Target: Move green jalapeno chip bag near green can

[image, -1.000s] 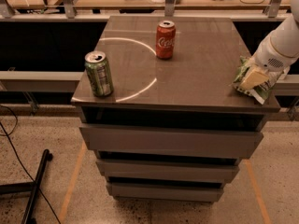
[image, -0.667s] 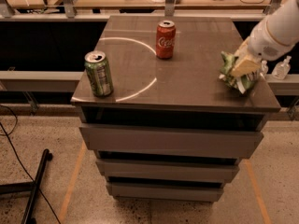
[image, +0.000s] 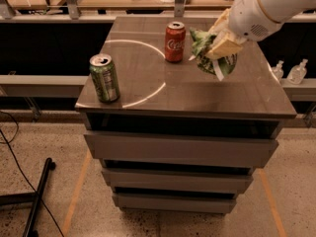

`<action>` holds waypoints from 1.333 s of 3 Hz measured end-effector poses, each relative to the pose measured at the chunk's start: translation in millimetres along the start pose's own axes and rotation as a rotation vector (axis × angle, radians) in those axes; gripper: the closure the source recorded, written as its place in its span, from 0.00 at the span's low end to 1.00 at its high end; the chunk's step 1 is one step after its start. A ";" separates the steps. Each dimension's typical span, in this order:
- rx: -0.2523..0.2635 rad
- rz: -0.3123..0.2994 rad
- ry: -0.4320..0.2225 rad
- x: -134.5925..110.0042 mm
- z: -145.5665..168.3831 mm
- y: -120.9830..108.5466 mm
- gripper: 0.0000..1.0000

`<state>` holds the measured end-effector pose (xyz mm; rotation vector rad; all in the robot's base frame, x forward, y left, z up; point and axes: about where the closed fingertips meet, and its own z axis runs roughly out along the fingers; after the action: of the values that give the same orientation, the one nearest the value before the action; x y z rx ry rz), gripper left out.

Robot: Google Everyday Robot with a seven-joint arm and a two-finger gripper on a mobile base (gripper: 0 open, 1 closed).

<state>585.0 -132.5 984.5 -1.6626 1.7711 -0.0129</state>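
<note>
- The bag has come leftward from the bench's right edge and now hangs beside the red can
- Green can stands upright at the front-left corner, well apart from the bag
- Red can stands just left of the bag, so the path likely skirts it
- End effector is clamped on the crumpled bag, apparently holding it clear for carrying
</note>
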 end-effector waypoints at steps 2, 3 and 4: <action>-0.048 -0.146 -0.150 -107.0 31.5 45.7 1.00; -0.059 -0.171 -0.168 -127.0 47.4 57.7 1.00; -0.063 -0.158 -0.143 -131.6 68.9 55.1 1.00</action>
<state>561.5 23.4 969.2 -1.7988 1.5457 0.0900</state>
